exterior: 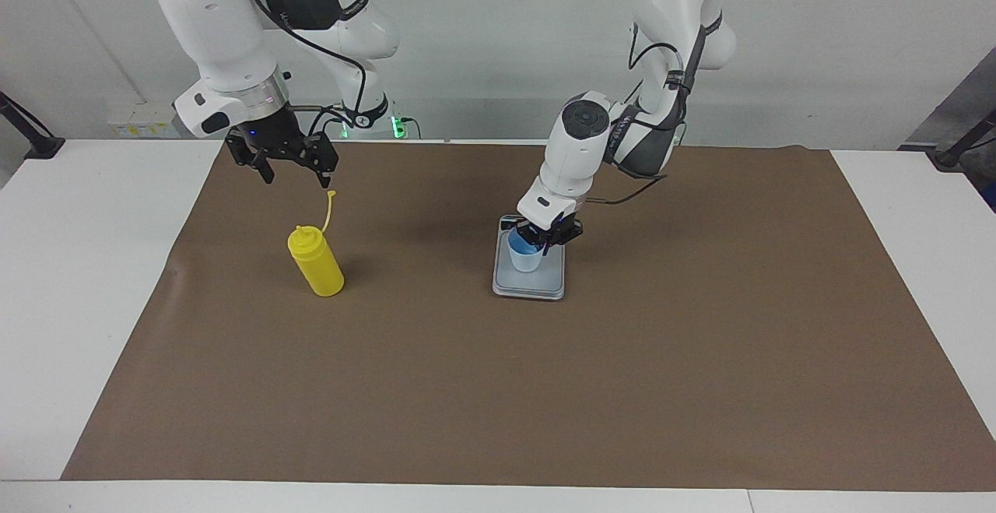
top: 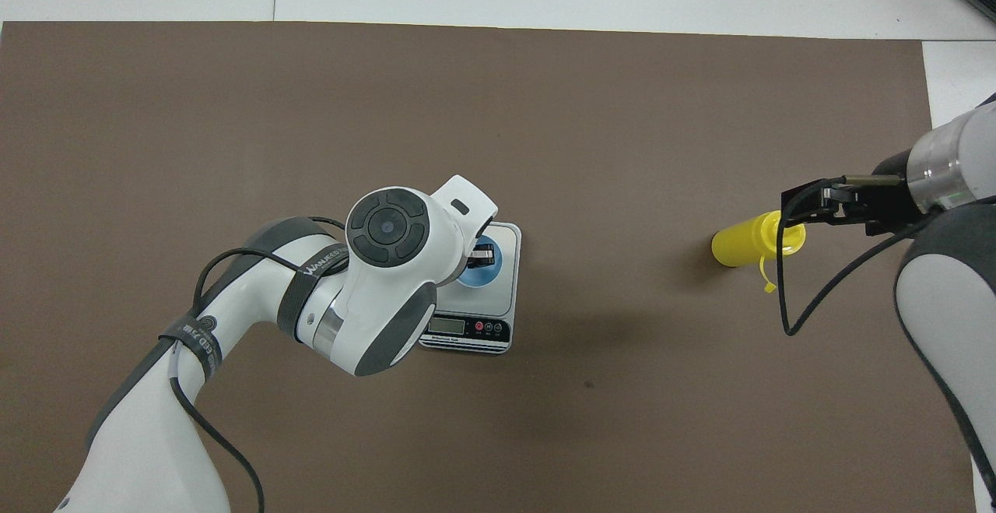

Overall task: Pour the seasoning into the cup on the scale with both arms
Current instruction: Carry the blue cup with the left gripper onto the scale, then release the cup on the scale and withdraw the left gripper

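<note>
The yellow seasoning bottle [exterior: 315, 262] stands upright on the brown mat toward the right arm's end, its cap strap sticking up. My right gripper [exterior: 296, 177] hangs open and empty in the air over the bottle's top; in the overhead view the gripper [top: 805, 209] covers the nozzle end of the bottle [top: 739, 242]. The pale blue cup [exterior: 524, 258] stands on the silver-grey scale [exterior: 537, 283] near the mat's middle. My left gripper [exterior: 537, 240] is down at the cup's rim. From overhead the left wrist hides much of the cup [top: 484, 272] and the scale [top: 507, 295].
A brown mat [exterior: 622, 381] covers most of the white table [exterior: 70, 264]. The scale's display strip [top: 465, 328] faces the robots. A small dark speck [top: 589, 384] lies on the mat.
</note>
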Tool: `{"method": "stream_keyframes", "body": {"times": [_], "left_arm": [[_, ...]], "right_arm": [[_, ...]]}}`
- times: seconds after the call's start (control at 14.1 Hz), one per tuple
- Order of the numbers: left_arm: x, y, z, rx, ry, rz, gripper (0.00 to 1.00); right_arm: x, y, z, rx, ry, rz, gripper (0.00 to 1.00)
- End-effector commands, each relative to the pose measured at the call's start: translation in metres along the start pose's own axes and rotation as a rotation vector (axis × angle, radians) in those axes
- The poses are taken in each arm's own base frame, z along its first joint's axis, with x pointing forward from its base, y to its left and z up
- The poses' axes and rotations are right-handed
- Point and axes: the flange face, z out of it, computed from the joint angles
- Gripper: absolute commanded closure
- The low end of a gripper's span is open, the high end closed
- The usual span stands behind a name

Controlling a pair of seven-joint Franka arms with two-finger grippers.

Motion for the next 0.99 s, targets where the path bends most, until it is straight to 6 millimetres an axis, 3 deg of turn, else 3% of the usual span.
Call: {"method": "stream_keyframes", "body": {"times": [0.0,0.14,0.36,0.64,0.92], "left_arm": [[0.0,-0.003,-0.002,-0.003,0.019,-0.01,0.0],[0.007,-0.011,-0.02,-0.001,0.027,-0.026,0.0],[0.035,-0.061,-0.079,0.041,0.079,-0.047,0.0],[0.055,-0.12,-0.107,0.066,0.077,-0.028,0.0],[0.065,-0.206,-0.152,0.106,0.052,0.011,0.0]], "right_arm": [[-0.006,0.0,-0.002,0.001,0.018,-0.019,0.0],[-0.006,0.001,-0.002,0.001,0.018,-0.019,0.0],[-0.006,0.001,-0.002,0.001,0.018,-0.019,0.0],[-0.006,0.0,-0.002,0.001,0.016,-0.028,0.0],[-0.006,0.0,-0.002,0.001,0.016,-0.037,0.0]]}}
